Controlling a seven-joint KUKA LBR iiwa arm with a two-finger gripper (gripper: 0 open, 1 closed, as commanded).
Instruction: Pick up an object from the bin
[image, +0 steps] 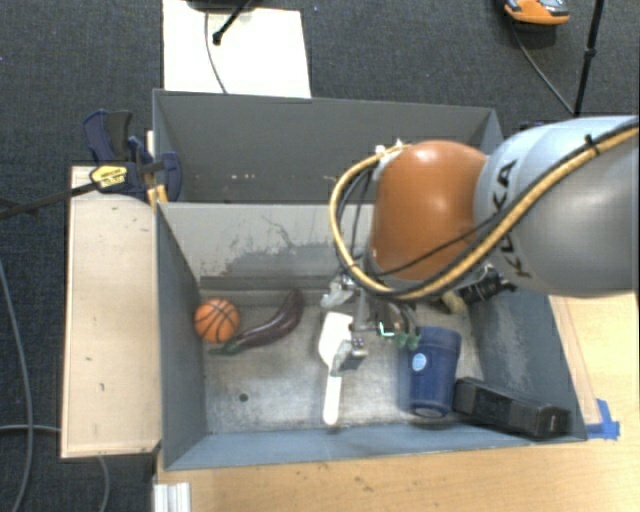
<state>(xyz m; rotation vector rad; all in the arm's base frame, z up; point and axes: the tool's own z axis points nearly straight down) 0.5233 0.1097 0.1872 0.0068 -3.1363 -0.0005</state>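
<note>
My gripper (348, 322) reaches down from under the orange cover into the middle of the bin. It is right over the upper end of a white long-handled tool (333, 385) that lies lengthwise towards the front wall. Just to its right a dark blue cup (432, 372) lies on its side. To the left lies a dark purple eggplant (268, 324), curved, with its green stem end near a small orange basketball (216, 321). The cover and cables do not hide how the gripper meets the white tool.
A black rectangular block (508, 408) lies in the front right corner beside the blue cup. The arm and its orange cover hang over the bin's back right part. Bare floor shows at the front left.
</note>
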